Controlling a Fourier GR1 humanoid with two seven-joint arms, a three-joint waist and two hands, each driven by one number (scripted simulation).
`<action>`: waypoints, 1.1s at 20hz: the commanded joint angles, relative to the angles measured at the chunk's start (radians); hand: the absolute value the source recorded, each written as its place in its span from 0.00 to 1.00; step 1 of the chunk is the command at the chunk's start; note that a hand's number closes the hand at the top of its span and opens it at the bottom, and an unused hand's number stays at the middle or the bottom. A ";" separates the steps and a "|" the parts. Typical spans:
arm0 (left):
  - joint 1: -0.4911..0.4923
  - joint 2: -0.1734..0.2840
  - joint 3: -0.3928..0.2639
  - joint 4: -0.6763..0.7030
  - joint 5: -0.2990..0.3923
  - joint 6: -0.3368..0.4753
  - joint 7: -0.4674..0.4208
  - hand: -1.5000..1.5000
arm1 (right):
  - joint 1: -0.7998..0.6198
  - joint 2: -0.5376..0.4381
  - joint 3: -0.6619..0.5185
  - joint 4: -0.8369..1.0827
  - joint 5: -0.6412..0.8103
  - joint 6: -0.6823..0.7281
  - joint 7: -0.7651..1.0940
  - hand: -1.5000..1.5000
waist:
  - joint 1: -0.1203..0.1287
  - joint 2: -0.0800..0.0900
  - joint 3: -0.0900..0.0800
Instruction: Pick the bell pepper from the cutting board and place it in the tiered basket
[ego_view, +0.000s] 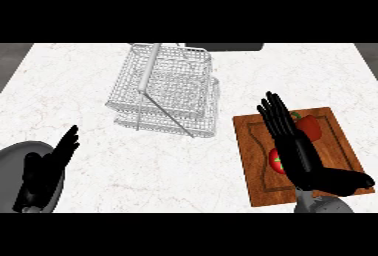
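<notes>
Our right hand (291, 142), fingers straight, hangs over the pepper (310, 127) on the board (258, 190); we haven't grabbed it, and the basket (166, 90) waits.

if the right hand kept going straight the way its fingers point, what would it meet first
The right hand points up the view and slightly left, over the cutting board. On that line it passes the board's far edge, crosses bare counter, and probably nears the dark object at the back first. Its height is unclear, so it might pass above.
</notes>
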 joint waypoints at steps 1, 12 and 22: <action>-0.046 -0.003 0.023 -0.043 0.006 -0.018 0.042 0.50 | 0.017 -0.050 -0.064 -0.025 -0.017 0.062 -0.052 1.00 | -0.007 0.004 -0.021; -0.226 -0.199 -0.054 -0.051 0.077 -0.018 0.063 0.50 | 0.004 -0.186 -0.548 0.323 -0.021 -0.011 -0.508 0.00 | -0.017 0.011 -0.019; -0.210 -0.208 -0.025 -0.043 0.095 -0.039 0.055 0.50 | 0.277 -0.362 -0.424 0.066 0.356 -0.154 -0.346 0.00 | -0.035 0.001 -0.026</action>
